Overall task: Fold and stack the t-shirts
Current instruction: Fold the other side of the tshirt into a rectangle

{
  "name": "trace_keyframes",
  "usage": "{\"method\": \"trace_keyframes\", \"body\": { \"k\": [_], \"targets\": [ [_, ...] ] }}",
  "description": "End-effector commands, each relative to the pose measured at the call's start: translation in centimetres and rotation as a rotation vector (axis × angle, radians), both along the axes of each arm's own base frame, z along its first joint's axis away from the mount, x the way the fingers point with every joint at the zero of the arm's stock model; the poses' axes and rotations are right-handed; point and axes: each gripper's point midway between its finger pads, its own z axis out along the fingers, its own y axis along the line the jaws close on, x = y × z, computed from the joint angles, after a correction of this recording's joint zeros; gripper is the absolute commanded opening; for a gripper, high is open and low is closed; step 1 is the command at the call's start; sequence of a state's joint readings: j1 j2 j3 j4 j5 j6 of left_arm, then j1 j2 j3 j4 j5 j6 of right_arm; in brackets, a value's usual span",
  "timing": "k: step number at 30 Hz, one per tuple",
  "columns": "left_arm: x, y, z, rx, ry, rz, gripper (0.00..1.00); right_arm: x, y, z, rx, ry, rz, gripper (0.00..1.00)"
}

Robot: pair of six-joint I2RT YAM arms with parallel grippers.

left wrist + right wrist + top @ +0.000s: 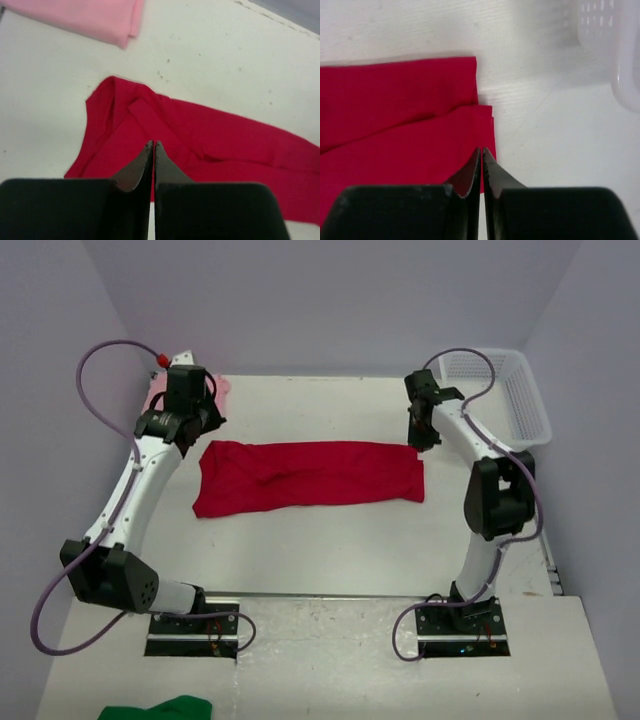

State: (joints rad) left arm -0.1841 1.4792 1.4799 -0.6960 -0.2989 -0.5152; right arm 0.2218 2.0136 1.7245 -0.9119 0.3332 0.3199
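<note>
The red t-shirt [310,475] lies folded lengthwise into a long band across the middle of the table, its left end [225,145] rumpled and its right end [395,115] squared off. The pink t-shirt [156,396] lies folded at the back left, mostly hidden behind the left arm; its edge [90,15] shows in the left wrist view. My left gripper [203,422] [153,143] hovers over the red shirt's left end, shut and empty. My right gripper [425,437] [481,149] hangs above the right end's far corner, jaws together, holding nothing.
A white mesh basket [520,400] [620,60] stands at the back right corner. A green cloth [160,708] lies at the front left, below the arm bases. Purple walls close in the table on three sides.
</note>
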Motion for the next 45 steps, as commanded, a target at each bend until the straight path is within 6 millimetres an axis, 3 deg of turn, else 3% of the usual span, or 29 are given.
{"method": "trace_keyframes", "body": {
  "k": [1,4,9,16,24,26,27,29,31,33,35,38,39,45],
  "targets": [
    [-4.4,-3.3,-5.4,-0.144,0.185,-0.139,0.00,-3.1,2.1,4.5,0.163,-0.133,0.019,0.00],
    [-7.1,-4.9,-8.3,-0.230,0.253,-0.206,0.00,-5.5,4.6,4.7,0.306,-0.144,0.060,0.00],
    [-9.2,-3.7,-11.5,-0.186,0.354,-0.170,0.00,-7.9,6.8,3.8,0.381,-0.139,0.110,0.00],
    [-8.2,-2.0,-14.0,-0.086,0.433,-0.106,0.00,-9.5,7.0,1.5,0.369,-0.074,0.100,0.00],
    [-6.3,-1.4,-17.5,-0.023,0.527,-0.099,0.00,-11.0,4.6,-1.3,0.237,0.012,-0.010,0.00],
    [-6.3,-1.3,-18.0,-0.012,0.539,-0.101,0.00,-10.7,5.3,-1.1,0.292,-0.036,-0.005,0.37],
    [-6.3,-0.9,-18.2,0.009,0.541,-0.089,0.00,-11.4,5.3,-1.2,0.304,-0.046,-0.007,0.44],
    [-6.3,-0.4,-18.5,0.034,0.548,-0.074,0.00,-11.9,4.5,-1.7,0.269,-0.027,-0.026,0.53],
    [-6.2,0.0,-18.7,0.056,0.553,-0.061,0.00,-11.9,3.4,-2.4,0.191,0.023,-0.058,0.54],
    [-6.1,0.2,-19.1,0.066,0.566,-0.050,0.00,-12.2,2.0,-2.7,0.111,0.047,-0.096,0.50],
    [-6.1,0.3,-19.8,0.068,0.587,-0.043,0.00,-12.1,2.1,-2.7,0.120,0.046,-0.103,0.43],
    [-6.2,0.3,-20.6,0.071,0.607,-0.037,0.00,-11.9,2.7,-2.4,0.159,0.026,-0.100,0.07],
    [-6.3,0.4,-20.8,0.074,0.615,-0.036,0.00,-11.9,2.9,-2.5,0.168,0.029,-0.098,0.00],
    [-6.5,0.9,-22.1,0.092,0.657,-0.028,0.00,-11.5,2.7,-4.2,0.130,0.089,-0.114,0.00]
  ]
}}
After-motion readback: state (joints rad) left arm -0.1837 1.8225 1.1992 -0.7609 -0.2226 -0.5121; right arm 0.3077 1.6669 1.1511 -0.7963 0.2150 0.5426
